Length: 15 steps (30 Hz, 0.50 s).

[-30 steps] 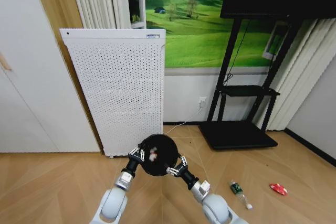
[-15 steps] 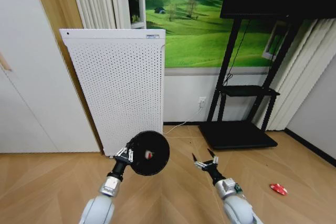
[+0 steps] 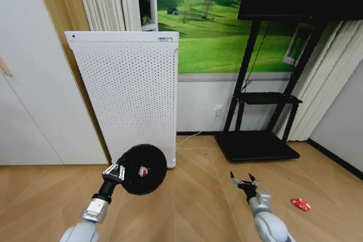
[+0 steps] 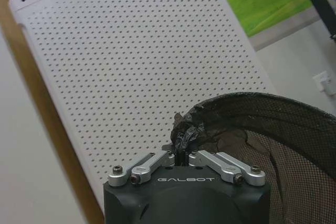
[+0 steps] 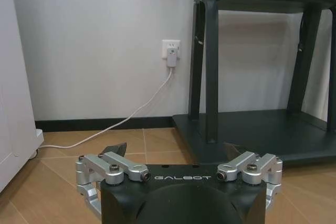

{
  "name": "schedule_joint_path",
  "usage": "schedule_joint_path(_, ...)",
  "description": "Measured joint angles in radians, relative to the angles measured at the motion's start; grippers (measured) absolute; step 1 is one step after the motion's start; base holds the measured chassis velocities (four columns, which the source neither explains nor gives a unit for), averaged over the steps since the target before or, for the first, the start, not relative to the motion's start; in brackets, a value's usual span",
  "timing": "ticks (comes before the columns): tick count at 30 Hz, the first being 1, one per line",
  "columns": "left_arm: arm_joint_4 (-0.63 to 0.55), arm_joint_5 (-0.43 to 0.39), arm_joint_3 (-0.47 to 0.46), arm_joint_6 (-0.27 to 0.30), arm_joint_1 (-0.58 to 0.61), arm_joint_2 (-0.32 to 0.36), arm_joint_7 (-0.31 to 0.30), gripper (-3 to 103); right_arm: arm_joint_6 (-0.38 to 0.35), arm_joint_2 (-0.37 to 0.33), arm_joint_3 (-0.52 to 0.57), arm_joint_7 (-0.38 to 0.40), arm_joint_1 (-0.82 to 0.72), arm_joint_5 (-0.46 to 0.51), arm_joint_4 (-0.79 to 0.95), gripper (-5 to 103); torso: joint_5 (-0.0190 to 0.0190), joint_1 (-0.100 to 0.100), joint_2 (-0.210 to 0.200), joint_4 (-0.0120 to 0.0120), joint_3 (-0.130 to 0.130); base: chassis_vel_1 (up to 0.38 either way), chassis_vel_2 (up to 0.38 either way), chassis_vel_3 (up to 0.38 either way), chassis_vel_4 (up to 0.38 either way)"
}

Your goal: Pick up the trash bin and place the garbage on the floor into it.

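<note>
Black trash bin (image 3: 143, 169), left hand-held (image 3: 115, 172), contains wrapper (image 3: 144, 172).

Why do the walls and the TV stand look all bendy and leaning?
In the head view a wide lens splays straight edges outward: the TV stand and curtains lean. In the left wrist view the white perforated panel tilts behind the left gripper, shut on the trash bin. The right wrist view, past the open right gripper, looks nearly straight.
</note>
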Motion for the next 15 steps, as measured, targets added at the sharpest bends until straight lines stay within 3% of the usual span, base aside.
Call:
schedule_joint_path(7, -0.004, -0.027, -0.059, -0.011, 0.024, -0.021, -0.001, 6, 0.033, -0.003, 0.003, -0.049, 0.001, -0.027, -0.043, 100, 0.0, 0.0, 0.0, -0.0002, 0.0, 0.0, 0.0, 0.0, 0.0)
schedule_joint_path(15, -0.003, -0.026, -0.05, -0.012, 0.013, -0.02, -0.002, 6, 0.038, -0.013, -0.028, -0.052, 0.037, -0.026, -0.093, 100, 0.0, 0.0, 0.0, 0.0002, 0.0, -0.05, -0.031, 0.059, 0.055)
